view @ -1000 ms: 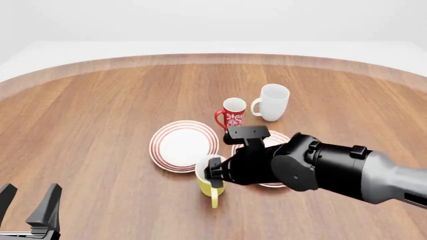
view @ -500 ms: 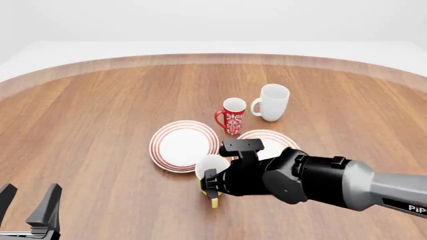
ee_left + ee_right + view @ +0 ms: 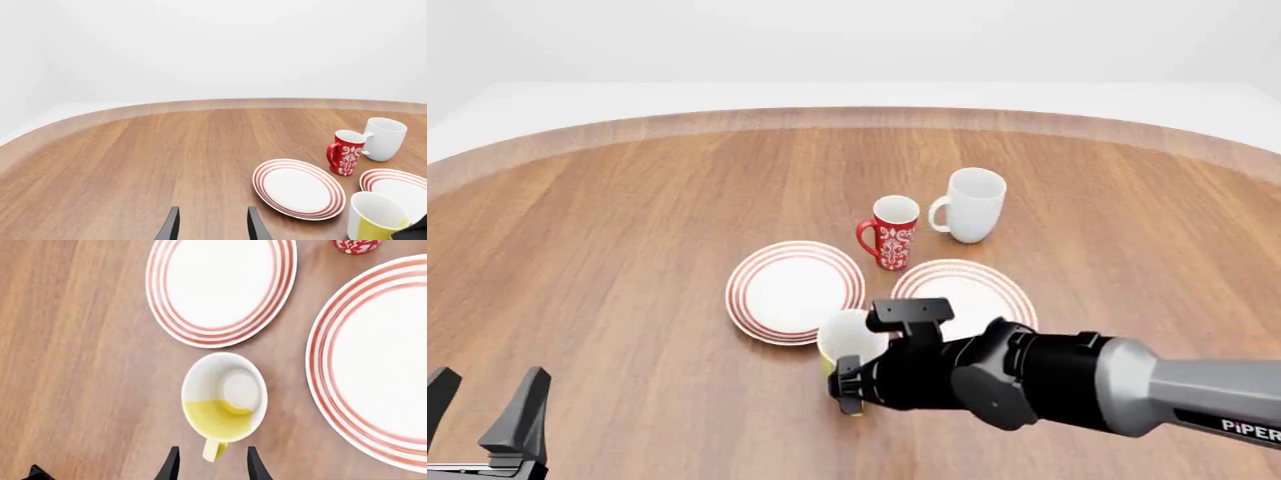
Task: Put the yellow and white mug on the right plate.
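The yellow and white mug (image 3: 850, 336) stands upright on the table, just in front of the gap between the two plates. It also shows in the right wrist view (image 3: 223, 402) and the left wrist view (image 3: 373, 220). My right gripper (image 3: 850, 390) is open and hovers above the mug's handle (image 3: 213, 450), which lies between the fingers without touching them (image 3: 211, 467). The right plate (image 3: 974, 288) is bare, just right of the mug (image 3: 380, 375). My left gripper (image 3: 487, 400) is open and empty at the near left (image 3: 212, 227).
The left plate (image 3: 790, 290) lies beside the right one. A red patterned mug (image 3: 893, 230) and an all-white mug (image 3: 972, 205) stand behind the plates. My right arm (image 3: 1054, 380) reaches in low across the near right.
My right arm has drawn back toward the near edge and sunk lower, uncovering the right plate. The yellow mug has stayed in place. The left arm has not moved.
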Controlling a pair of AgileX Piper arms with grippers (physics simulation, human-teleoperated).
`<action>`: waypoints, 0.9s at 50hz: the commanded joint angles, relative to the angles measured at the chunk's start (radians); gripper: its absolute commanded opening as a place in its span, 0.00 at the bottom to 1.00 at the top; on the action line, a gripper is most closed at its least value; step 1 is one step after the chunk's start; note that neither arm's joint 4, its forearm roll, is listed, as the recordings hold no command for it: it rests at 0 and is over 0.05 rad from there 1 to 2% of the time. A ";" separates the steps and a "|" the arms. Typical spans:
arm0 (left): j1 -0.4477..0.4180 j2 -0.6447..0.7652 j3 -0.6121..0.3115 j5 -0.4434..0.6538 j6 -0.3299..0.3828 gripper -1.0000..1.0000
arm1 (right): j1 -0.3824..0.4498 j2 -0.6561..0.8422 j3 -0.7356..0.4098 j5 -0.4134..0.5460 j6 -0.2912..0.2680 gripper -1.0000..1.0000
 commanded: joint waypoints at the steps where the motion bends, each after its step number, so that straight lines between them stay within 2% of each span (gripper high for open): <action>1: 0.000 0.000 0.000 0.000 0.000 1.00 | 0.003 0.019 0.021 -0.036 0.014 1.00; 45: 0.000 0.000 0.000 0.000 0.000 1.00 | 0.044 0.107 0.103 -0.196 0.088 1.00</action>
